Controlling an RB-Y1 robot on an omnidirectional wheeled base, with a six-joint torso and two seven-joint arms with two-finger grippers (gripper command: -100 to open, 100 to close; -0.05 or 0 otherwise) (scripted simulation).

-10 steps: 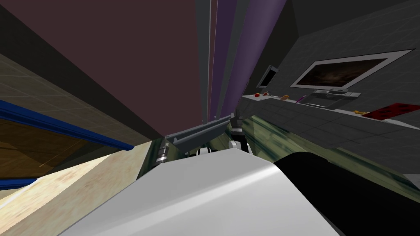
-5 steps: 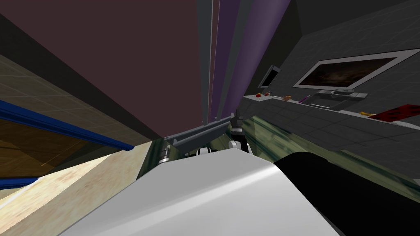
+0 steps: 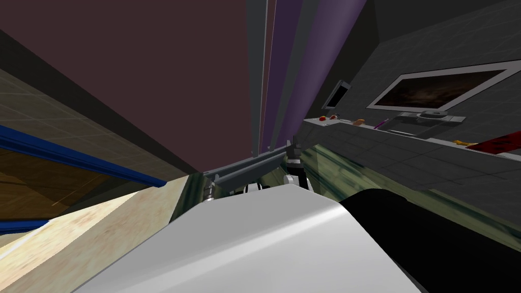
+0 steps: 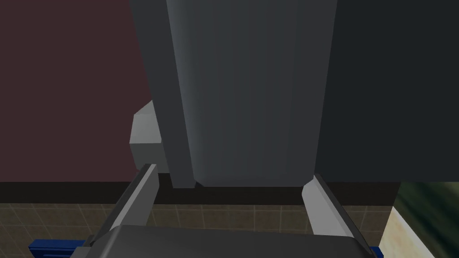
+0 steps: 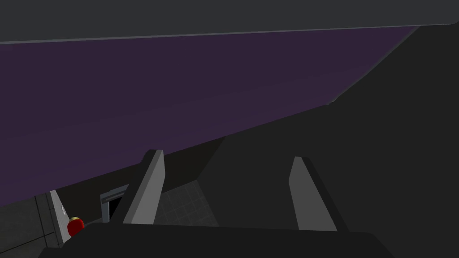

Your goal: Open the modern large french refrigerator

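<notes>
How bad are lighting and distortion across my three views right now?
Head view: rolled, wide-lens, maroon refrigerator door splays upward. Left wrist view: dim, flat shading, grey handle readable, no glare. Right wrist view: darkest, purple panel barely lit.

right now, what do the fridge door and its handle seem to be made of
Door: flat maroon, matte, no grain or shine; material unclear, maybe painted. Handle: grey with a soft lengthwise sheen, likely metal, satin finish.

Two pincers: left pincer [image 4: 231,172], right pincer [image 5: 226,156], two fingers [image 4: 139,197] on each. On the desk [image 3: 356,133]: two red fruits [image 3: 321,118], one orange-brown lump [image 3: 359,121], one purple stick [image 3: 380,123], one yellow piece [image 3: 460,143], one red mat [image 3: 501,141]. On the wall [image 3: 458,46]: one large frame [image 3: 437,89], one small frame [image 3: 337,94].
</notes>
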